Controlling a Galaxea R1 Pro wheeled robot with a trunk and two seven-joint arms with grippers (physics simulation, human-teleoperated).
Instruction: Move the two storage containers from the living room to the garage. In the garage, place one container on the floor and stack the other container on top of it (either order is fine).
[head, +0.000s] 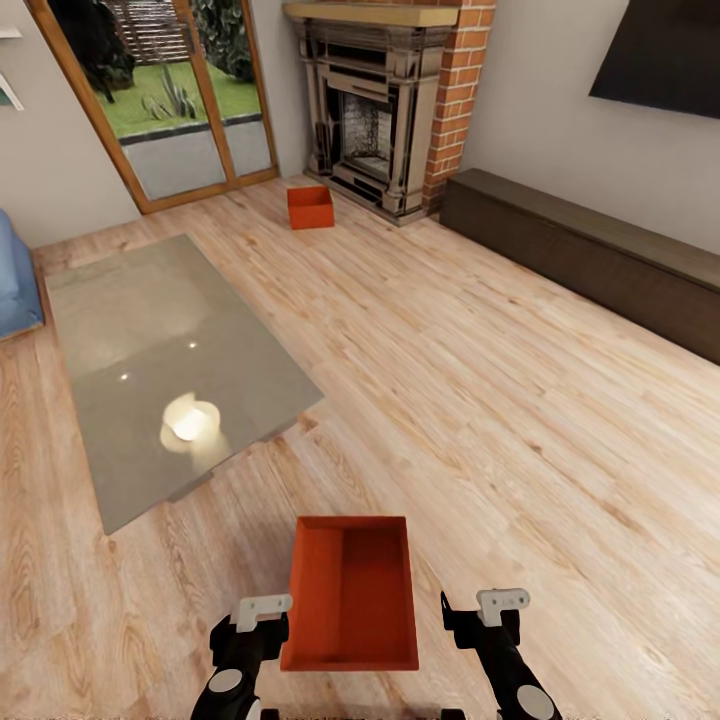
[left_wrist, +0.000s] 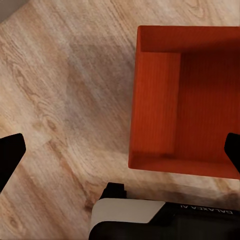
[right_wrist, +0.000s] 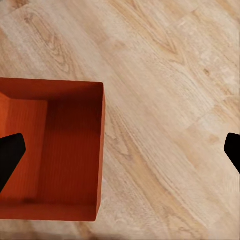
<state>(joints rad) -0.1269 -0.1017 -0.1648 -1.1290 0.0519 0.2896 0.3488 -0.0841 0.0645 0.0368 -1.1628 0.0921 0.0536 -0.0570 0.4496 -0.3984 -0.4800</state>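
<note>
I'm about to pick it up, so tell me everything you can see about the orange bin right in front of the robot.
The near bin is an orange-red, open-topped rectangular box with thin walls, plastic-looking, empty inside, with a finely ribbed base. It sits upright and flat on the light wood floor, between the left gripper and right gripper. Both grippers are open, and neither seems to touch it. A matching far bin stands by the fireplace.
</note>
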